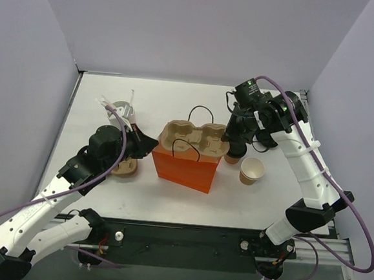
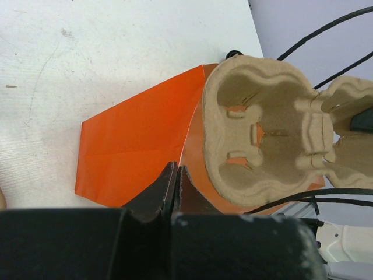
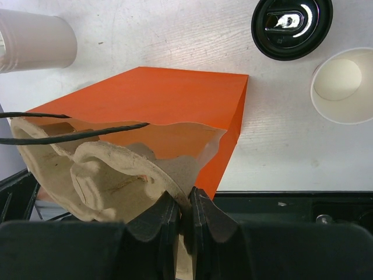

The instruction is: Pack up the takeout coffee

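The right gripper (image 3: 185, 204) was pinched tight on the rim of the cardboard cup carrier (image 3: 105, 175), which sat across the mouth of the orange bag (image 3: 157, 99). The left gripper (image 2: 176, 174) was closed too, its tips nipping the bag's top edge at the opposite end. The coffee (image 3: 291, 26), lid on, stood on the table (image 3: 175, 35) outside the bag, near its right end and next to an open paper cup (image 3: 344, 84). A white cup (image 3: 35, 41) stood beyond the bag's left end
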### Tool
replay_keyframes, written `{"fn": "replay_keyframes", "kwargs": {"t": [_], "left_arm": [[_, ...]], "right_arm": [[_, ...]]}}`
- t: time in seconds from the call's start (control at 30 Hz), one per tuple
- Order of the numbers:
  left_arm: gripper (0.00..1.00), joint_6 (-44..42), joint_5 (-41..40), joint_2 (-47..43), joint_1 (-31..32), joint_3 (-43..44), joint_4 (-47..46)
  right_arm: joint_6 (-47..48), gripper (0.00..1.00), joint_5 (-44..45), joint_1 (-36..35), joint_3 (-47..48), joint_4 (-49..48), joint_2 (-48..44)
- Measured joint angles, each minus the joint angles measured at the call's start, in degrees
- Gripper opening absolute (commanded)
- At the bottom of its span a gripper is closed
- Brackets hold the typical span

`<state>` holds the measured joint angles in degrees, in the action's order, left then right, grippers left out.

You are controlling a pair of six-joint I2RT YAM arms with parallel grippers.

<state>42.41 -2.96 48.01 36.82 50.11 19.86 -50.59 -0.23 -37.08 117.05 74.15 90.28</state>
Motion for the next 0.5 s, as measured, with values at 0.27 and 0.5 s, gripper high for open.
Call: {"fn": "replay_keyframes", "kwargs": {"t": [0.27,0.5], "left_arm": [[0.00,0.4,0.0,-0.9,0.2,-0.6,0.0],[0.00,0.4,0.0,-1.1,0.3,-0.7,0.1]], "right_arm": [[-0.7,0.00,0.0,-1.2,-3.7,-0.2,-0.9],[-1.4,0.00,0.4,-1.3,-4.6,-0.5,-2.2]]}}
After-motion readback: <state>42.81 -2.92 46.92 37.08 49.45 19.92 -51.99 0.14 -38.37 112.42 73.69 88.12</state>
